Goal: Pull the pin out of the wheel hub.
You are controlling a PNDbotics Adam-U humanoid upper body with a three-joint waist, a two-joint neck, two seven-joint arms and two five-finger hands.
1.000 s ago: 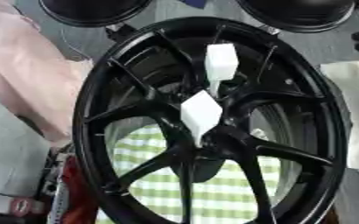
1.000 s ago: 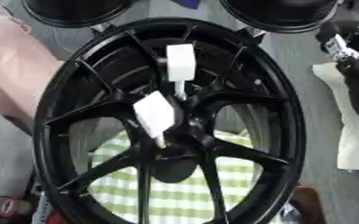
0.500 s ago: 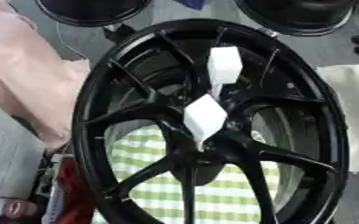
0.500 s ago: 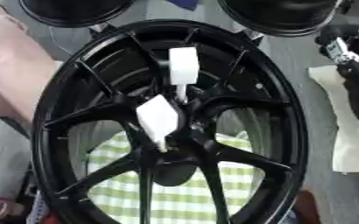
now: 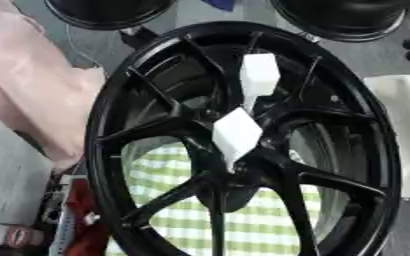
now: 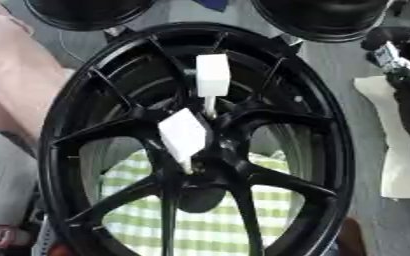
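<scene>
Nothing among the objects has shifted; only the camera has drifted. Two white-headed pins (image 5: 237, 134) (image 5: 259, 76) sit in the black wheel hub (image 5: 243, 165). Right hand (image 6: 399, 57) shows at the right edge, fingers impossible to tell.

Two white-headed pins (image 5: 236, 134) (both seated) stand in the black wheel hub (image 5: 230, 172).

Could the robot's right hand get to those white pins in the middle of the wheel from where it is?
Probably yes. The right hand sits just past the wheel's upper right rim, and nothing lies over the two white pins at the hub; their heads stand clear of the spokes.
</scene>
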